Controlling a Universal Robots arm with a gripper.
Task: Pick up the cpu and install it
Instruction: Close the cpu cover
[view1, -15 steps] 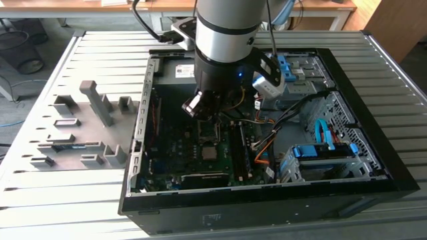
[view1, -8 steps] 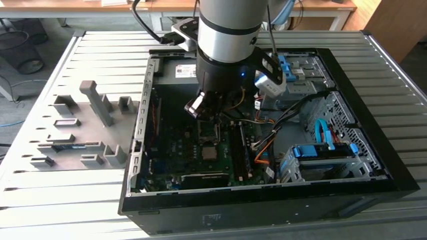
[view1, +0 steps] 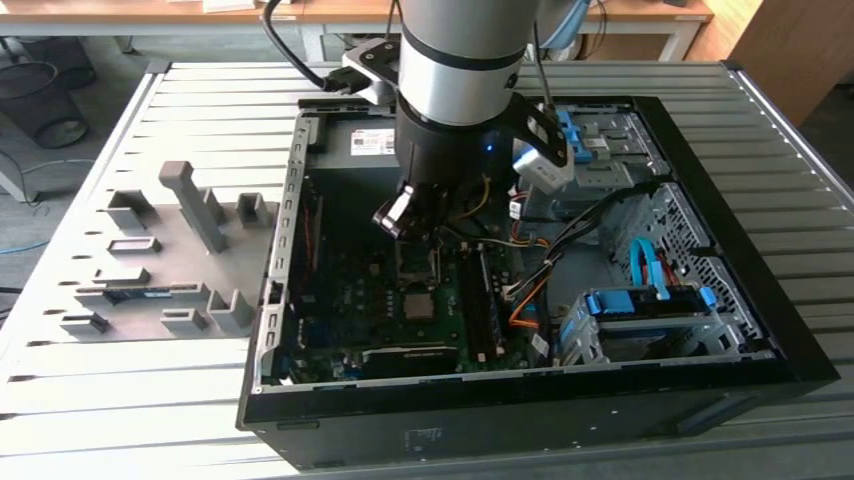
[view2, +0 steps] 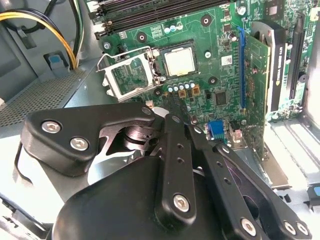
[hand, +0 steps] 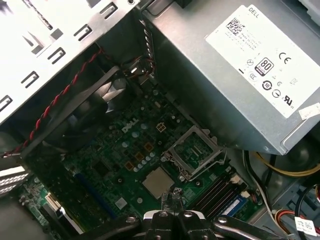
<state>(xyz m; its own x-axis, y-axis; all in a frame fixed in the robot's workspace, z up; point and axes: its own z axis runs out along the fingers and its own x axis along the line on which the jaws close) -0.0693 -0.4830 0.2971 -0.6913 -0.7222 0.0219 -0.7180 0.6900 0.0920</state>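
Nearest in the exterior view, the black steel computer case lies on its side on the ribbed metal table, open face up so the arm can reach in from above. At the frame's centre the green motherboard lies flat inside. The cpu, a small square chip with a dull silver top, sits level in its socket and not in any grip. In both wrist views the socket's hinged metal retention frame is swung open just beside the chip, leaving it uncovered. I judge the chip seated but not locked down. Above it hangs the black linkage gripper, its fingertips drawn close together with nothing between them, apart from the chip. Farther back stands the grey labelled power-supply box. At the exterior view's left, the grey plastic fixture blocks rest outside the case.
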